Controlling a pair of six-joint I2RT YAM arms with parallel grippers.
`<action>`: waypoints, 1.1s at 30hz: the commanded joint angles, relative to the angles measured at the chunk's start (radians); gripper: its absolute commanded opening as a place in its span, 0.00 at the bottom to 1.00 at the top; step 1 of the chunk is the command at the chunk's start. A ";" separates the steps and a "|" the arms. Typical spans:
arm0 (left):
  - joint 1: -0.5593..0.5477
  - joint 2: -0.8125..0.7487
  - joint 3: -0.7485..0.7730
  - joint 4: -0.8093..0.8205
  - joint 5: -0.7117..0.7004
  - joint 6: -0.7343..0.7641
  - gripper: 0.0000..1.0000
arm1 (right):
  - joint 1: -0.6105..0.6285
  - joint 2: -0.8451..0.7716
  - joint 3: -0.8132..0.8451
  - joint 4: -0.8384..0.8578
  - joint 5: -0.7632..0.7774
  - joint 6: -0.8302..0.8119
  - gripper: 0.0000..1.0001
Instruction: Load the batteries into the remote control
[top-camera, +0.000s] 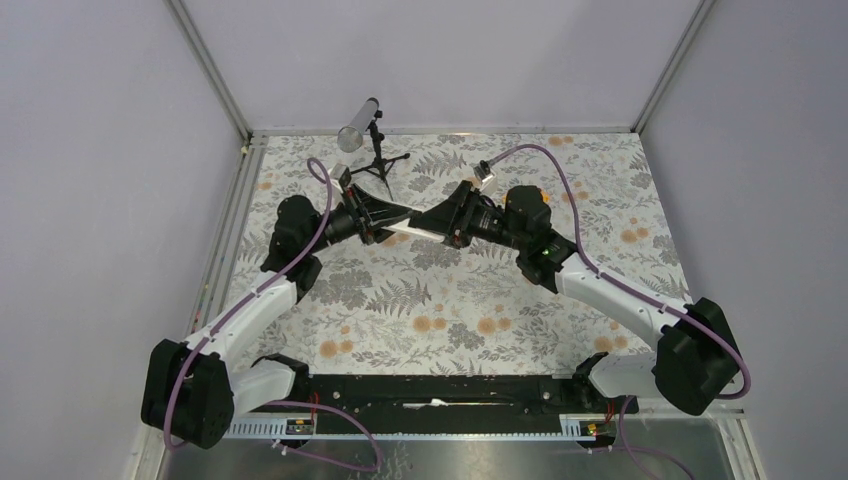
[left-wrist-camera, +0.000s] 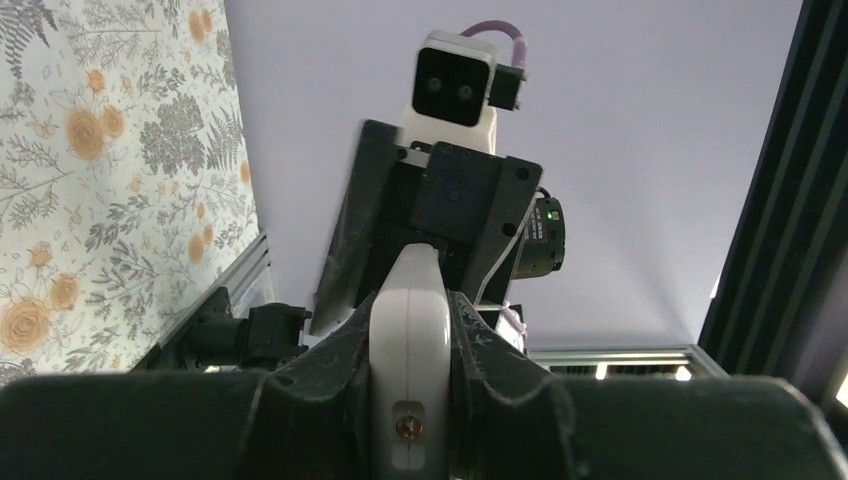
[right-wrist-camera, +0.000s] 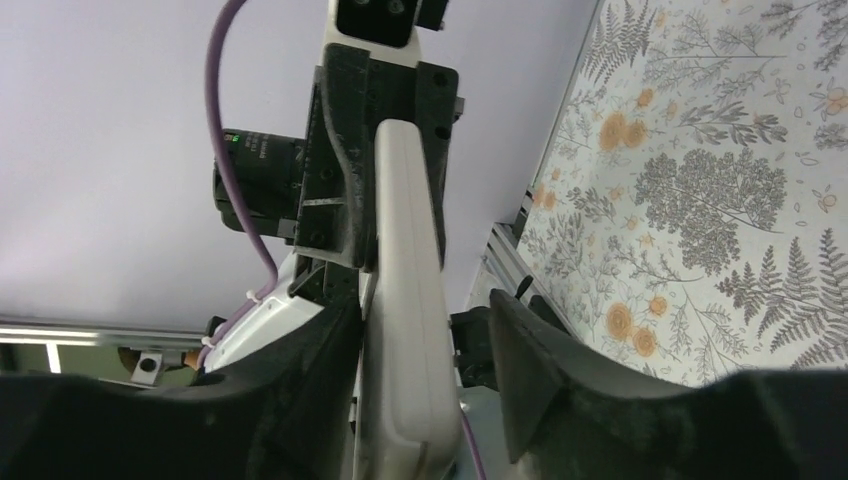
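Observation:
The remote control is held in the air above the middle of the table, between my two grippers, which face each other. In the left wrist view its white edge stands clamped between my fingers: my left gripper is shut on it. In the right wrist view the remote's white edge lies against one finger, with a clear gap to the other finger, so my right gripper is open around its other end. The red front is not visible. The batteries are out of view.
A small black tripod carrying a clear tube stands at the back of the floral mat. An orange object sits partly hidden behind my right arm. Metal rails edge the table on the left.

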 joint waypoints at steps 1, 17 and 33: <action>0.027 -0.041 0.068 0.060 0.018 0.037 0.00 | 0.003 -0.011 0.027 -0.069 0.001 -0.092 0.70; 0.099 -0.033 0.082 0.059 0.212 0.104 0.00 | -0.077 -0.098 0.028 0.003 -0.222 -0.175 0.95; 0.086 -0.044 0.085 0.205 0.185 -0.064 0.00 | -0.073 -0.038 -0.063 0.291 -0.196 -0.040 0.22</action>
